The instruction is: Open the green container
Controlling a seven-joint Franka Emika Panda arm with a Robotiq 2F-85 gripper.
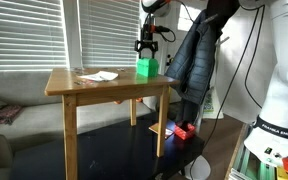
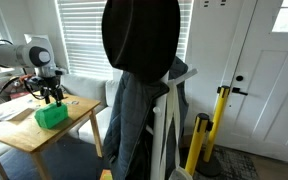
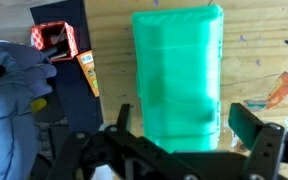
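Note:
The green container (image 1: 147, 67) stands near the far right corner of the wooden table (image 1: 84, 90), a small bright green box, also seen on the table end (image 2: 51, 116). My gripper (image 1: 146, 47) hangs just above it, fingers pointing down and open. In the wrist view the green container (image 3: 177, 80) fills the middle, and my gripper (image 3: 184, 125) straddles its near end with one finger on each side, apart from its walls. Nothing is held.
White papers (image 1: 99, 76) lie on the table left of the container. A dark jacket on a stand (image 1: 196, 55) hangs close to the table's right side and fills the middle (image 2: 144, 90). A red box (image 3: 56, 40) sits on the low black surface below.

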